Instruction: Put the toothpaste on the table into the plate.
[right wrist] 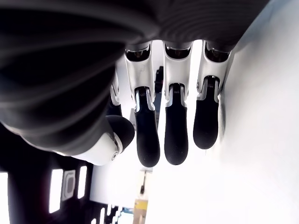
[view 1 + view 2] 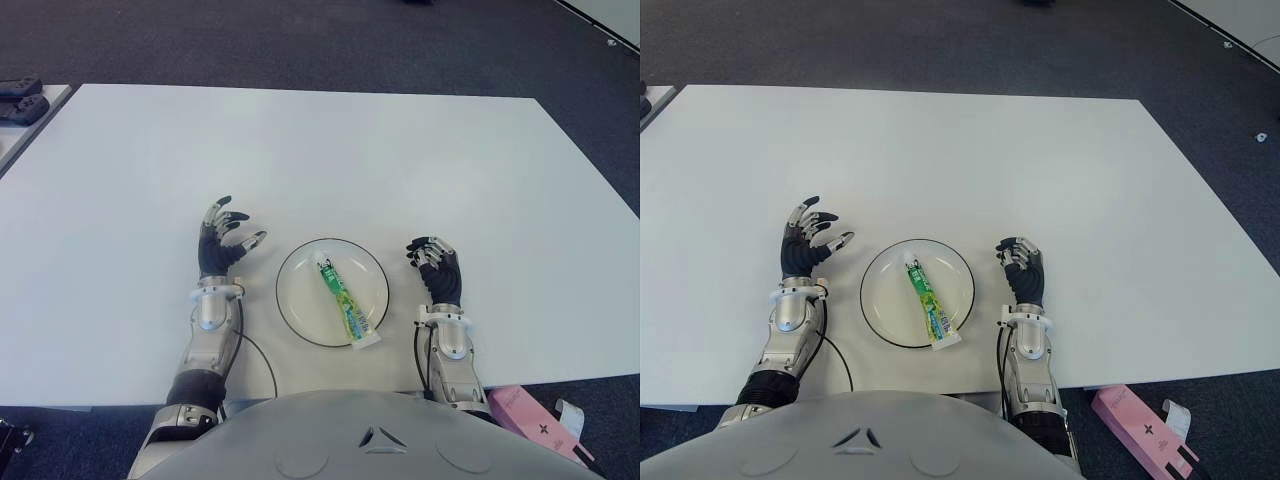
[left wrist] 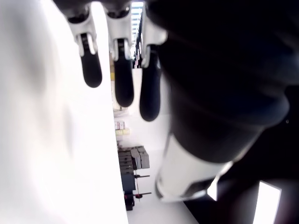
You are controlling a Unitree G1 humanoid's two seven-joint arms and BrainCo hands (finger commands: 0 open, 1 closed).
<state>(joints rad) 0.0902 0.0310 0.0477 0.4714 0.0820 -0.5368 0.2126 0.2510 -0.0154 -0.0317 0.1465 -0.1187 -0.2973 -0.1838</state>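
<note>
1 green toothpaste tube (image 2: 344, 298) lies diagonally inside 1 white plate (image 2: 298, 270) with a dark rim, its flat tail end reaching the plate's near edge, on a white counter (image 2: 300, 150) in front of a humanoid robot. The plate sits between the robot's 2 hands, each just beside it and apart from its rim.

The left robot hand (image 2: 222, 241) shows to the plate's left, palm turned toward the plate, its fingers (image 2: 222, 206) spread and loosely curved, the thumb angled toward the rim. It holds nothing. In its wrist view, 3 dark fingertips (image 3: 124, 88) hang apart from one another with white counter and part of the room behind them.

The right robot hand (image 2: 436, 267) shows to the plate's right, its thumb side facing up, fingers bent lightly at the knuckles and empty. Its wrist view shows 3 dark fingertips (image 1: 175, 133) side by side with gaps between them and the thumb tip apart, gripping nothing.

Both forearms run back toward the robot's grey torso at the near edge of the counter, with 1 dark cable looping beside each wrist.

To the right of the right robot forearm, off the counter's near right corner, 1 pink box (image 2: 535, 423) lies on the dark carpeted floor (image 2: 300, 40). Dark objects (image 2: 20, 98) sit on a second surface past the far left corner; what they are cannot be told.
</note>
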